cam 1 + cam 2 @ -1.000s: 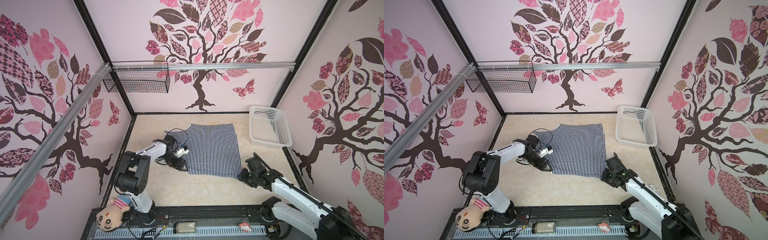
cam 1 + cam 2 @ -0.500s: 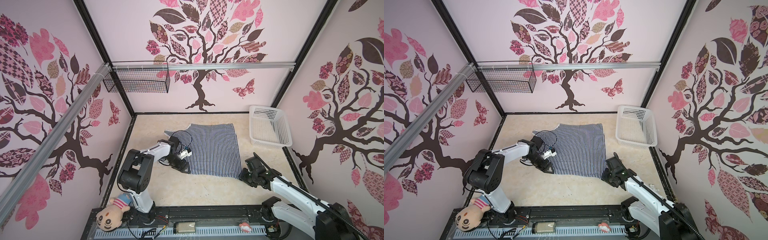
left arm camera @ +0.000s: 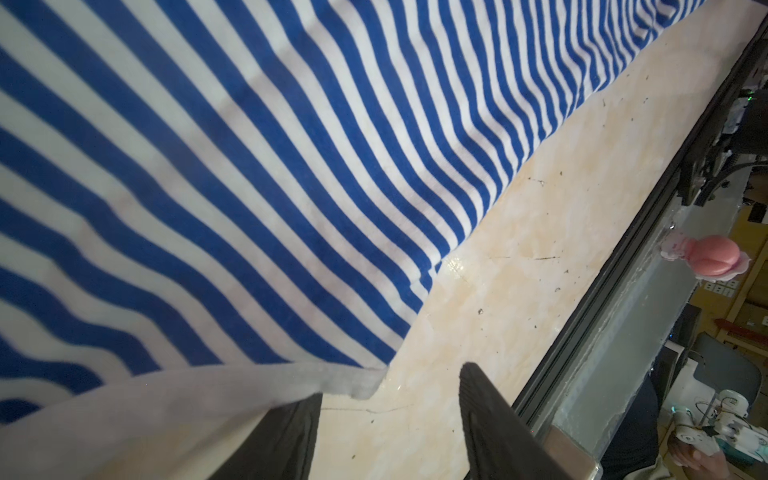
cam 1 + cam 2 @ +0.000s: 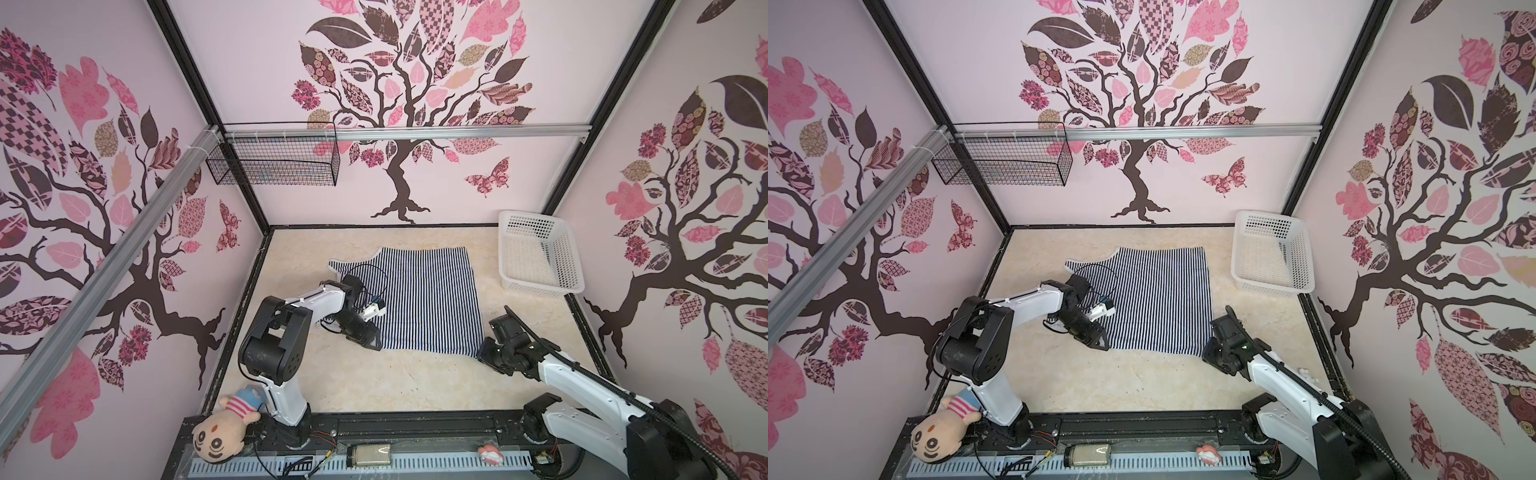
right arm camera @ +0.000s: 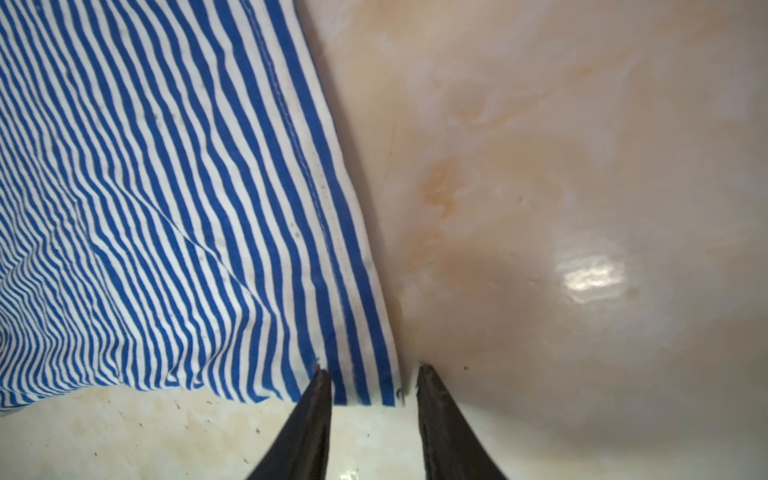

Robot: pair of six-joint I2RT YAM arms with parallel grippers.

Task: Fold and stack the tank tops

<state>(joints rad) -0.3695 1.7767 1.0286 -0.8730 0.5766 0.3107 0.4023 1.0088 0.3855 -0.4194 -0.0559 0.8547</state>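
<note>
**Corners lined up, nothing pinched yet**

In both top views, one striped tank top (image 4: 428, 299) lies spread flat in the middle of the bench (image 4: 374, 386), well apart from the white basket (image 4: 540, 257) at the far right. The left end effector (image 4: 368, 336) sits at the top's near left corner and the right end effector (image 4: 1208, 351) at its near right corner. From up here the arms hide the tips, so I cannot tell how the jaws stand. Only one top shows, and there is no folded pile.

The left wrist view fills that gap. The left end effector (image 3: 390, 382) has its jaws apart. The white edging (image 3: 208, 390) of the corner ends between them, close against one finger, and the other finger is over bare bench.

In the right wrist view the right end effector (image 5: 372, 370) is also parted, with its tips either side of the hem corner (image 5: 374, 390). Nothing is clamped. The stitched hem line shows here and in no other view.

I would worry about the bite. So little cloth lies between the tips that a shallow close could let it slip out on the lift, or catch only the upper layer. If just one side holds, I would expect the top to drag askew and the fold to come out crooked.
</note>
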